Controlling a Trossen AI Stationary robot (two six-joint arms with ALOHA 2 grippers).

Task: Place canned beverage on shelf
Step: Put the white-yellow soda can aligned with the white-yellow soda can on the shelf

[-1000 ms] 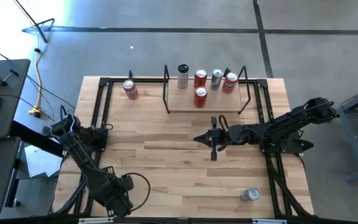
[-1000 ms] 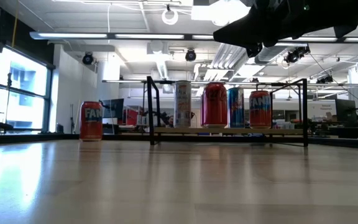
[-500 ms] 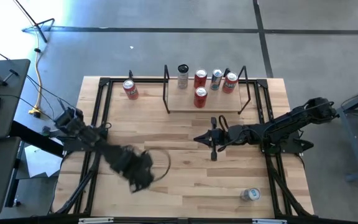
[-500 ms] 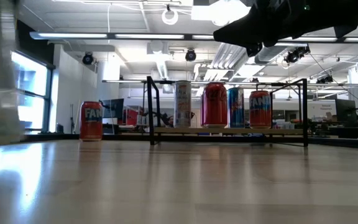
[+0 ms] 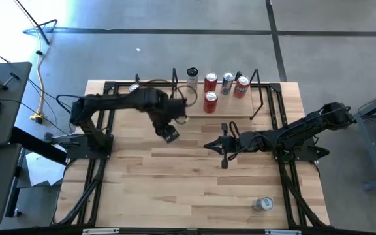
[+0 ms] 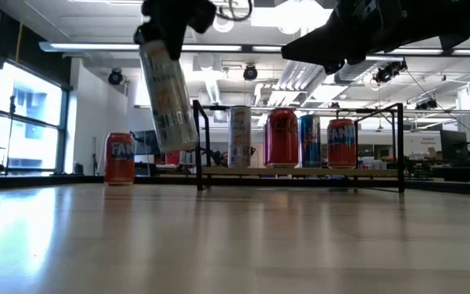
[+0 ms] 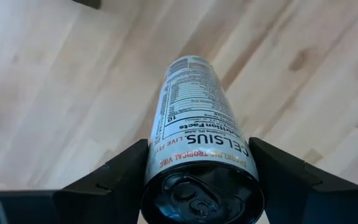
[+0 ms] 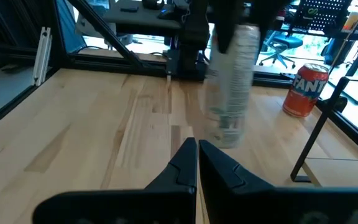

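My left gripper point(image 5: 164, 123) is shut on a tall white Celsius can point(image 7: 194, 112) and holds it in the air over the table's middle, a little to the near left of the shelf point(image 5: 234, 108). The can also shows in the low view point(image 6: 168, 94) and in the right wrist view point(image 8: 232, 87). The shelf is a light-wood board in thin black rods at the far edge; several cans point(image 5: 210, 101) stand upright on it. My right gripper point(image 5: 224, 147) is shut and empty, held above the table in front of the shelf. My left gripper pinches the can's sides near its top end point(image 7: 159, 163) between its two fingers point(image 7: 120, 171). The fingers come from above, pointing down at a slant. The can hangs below them, tilted, its bottom end point(image 6: 178, 139) clear of the table.
A red Fanta can point(image 6: 120, 159) stands on the table left of the shelf. Another can point(image 5: 262, 204) stands upright near the table's near right corner. Black frame rails point(image 5: 103, 111) run along both table sides. Bare wood lies between the shelf and the near edge.
My left gripper has swung from the table's near left corner toward the far edge and to the right, up toward the shelf. The white can it carries now hangs tilted and high above the table, left of the shelf in the low view.
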